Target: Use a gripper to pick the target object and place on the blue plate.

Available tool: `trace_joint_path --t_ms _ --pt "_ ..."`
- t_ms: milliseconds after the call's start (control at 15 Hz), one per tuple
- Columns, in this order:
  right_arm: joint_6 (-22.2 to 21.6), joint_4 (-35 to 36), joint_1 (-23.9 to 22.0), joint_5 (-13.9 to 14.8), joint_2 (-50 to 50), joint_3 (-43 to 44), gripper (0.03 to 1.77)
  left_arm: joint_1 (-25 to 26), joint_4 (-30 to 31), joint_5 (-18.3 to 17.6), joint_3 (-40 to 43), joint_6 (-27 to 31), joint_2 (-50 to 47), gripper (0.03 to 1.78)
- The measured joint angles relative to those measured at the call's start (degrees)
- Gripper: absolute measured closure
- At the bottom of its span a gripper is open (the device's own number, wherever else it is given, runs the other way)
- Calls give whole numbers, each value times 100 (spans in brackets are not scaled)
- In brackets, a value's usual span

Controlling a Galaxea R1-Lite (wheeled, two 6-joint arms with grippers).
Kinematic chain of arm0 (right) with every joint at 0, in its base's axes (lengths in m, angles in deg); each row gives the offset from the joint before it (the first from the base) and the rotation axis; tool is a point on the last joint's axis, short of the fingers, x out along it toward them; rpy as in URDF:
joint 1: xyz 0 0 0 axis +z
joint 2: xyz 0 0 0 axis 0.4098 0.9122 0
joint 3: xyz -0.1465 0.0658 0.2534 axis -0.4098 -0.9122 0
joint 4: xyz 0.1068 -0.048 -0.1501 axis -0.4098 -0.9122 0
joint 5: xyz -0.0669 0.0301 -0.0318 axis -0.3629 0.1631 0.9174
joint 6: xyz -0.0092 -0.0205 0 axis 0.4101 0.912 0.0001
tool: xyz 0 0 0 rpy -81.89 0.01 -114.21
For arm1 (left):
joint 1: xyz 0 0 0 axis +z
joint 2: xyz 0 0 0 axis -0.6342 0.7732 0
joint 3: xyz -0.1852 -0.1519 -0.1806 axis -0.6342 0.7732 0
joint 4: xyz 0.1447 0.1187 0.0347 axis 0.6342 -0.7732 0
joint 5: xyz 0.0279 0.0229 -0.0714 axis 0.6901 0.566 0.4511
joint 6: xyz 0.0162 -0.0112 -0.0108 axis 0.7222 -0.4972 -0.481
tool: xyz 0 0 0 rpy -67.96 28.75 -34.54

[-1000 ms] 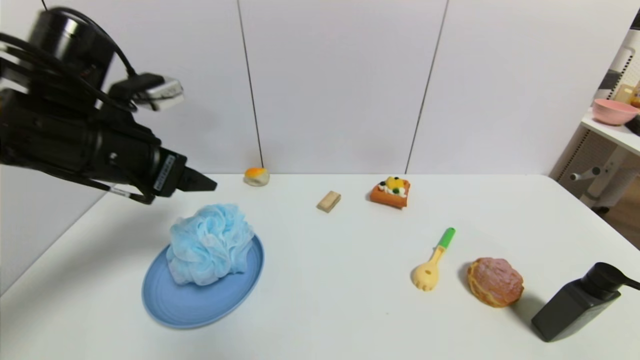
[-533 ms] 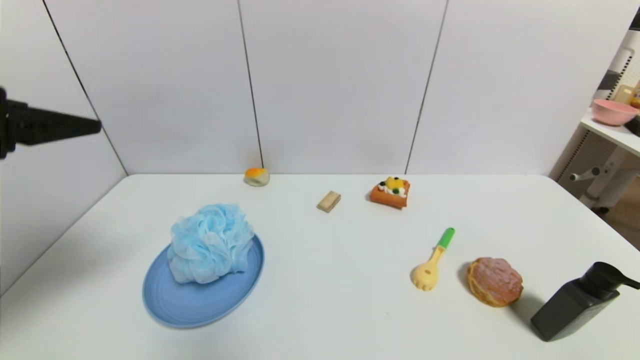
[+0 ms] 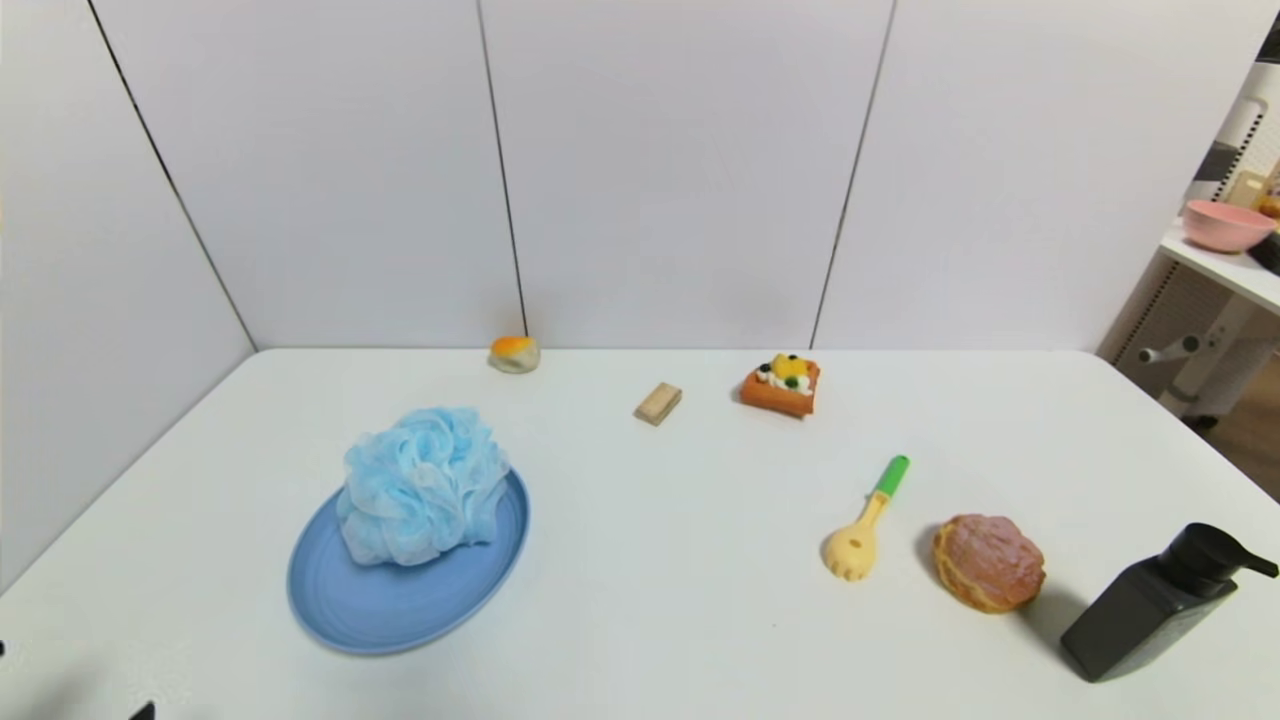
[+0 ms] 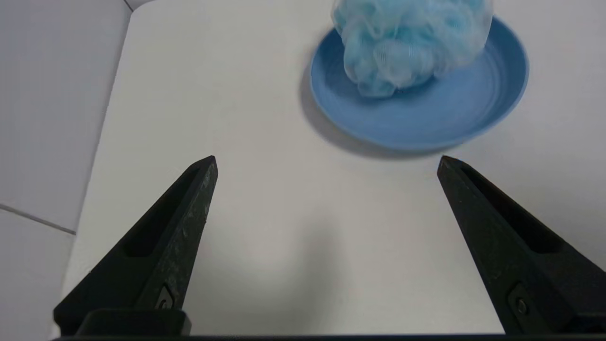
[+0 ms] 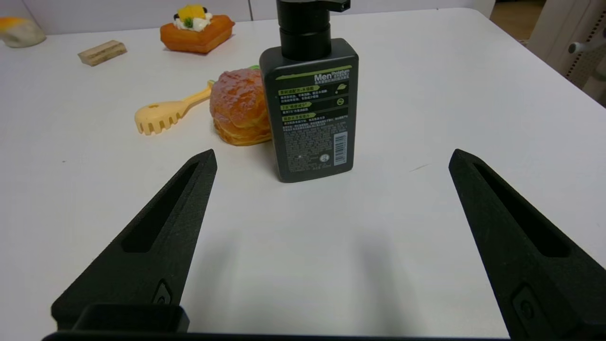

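Since the earlier frames the left arm has left the head view almost wholly; it stood high over the plate, then showed only as dark fingers at the left edge, and now only a dark sliver remains at the bottom left corner. Left gripper [image 4: 326,161] is seen from its own wrist camera with fingers spread wide and nothing between them, hovering above bare table [image 3: 680,620] well short of the blue plate [image 3: 380,615]. Target object [image 3: 420,487], the light-blue mesh pouf, sits on that plate, resting on its far half and reaching the far rim; nothing touches it. Placement appears complete, and the step in hand is judged to be the withdrawal to a parked pose. To do it well, the arm should keep clear of the plate rim, so that no finger catches the loose mesh and drags the pouf off, and should stay above the table surface while retreating. Right gripper [image 5: 331,156] is parked at the robot's right, fingers likewise wide apart and empty, facing a dark pump bottle [image 5: 310,104] with a glazed bun [image 5: 239,113] and a yellow slotted spoon [image 5: 165,113] beyond it. None of these needs handling.
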Motion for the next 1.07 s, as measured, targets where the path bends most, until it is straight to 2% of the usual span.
trace_joint_path --t_ms 133,200,267,400,600,733,1067 --pt "2 -2 0 -2 0 0 10 184 941 -85 1118 99 -581 13" --pt "0 2 0 -2 0 0 10 474 1264 -190 1408 127 -769 12" --pt "0 0 0 0 0 0 10 727 1307 -350 1540 122 -946 12" --pt "-1 0 0 -2 0 0 10 945 908 -595 1645 44 -1499 12" --pt "-1 -2 0 0 0 0 10 1003 388 -672 1662 -367 -2293 12" --pt "-1 0 0 2 0 0 10 1011 330 -503 1675 -859 -2498 12" --pt "0 0 0 0 0 0 10 1011 330 -479 1677 -920 -2645 12"
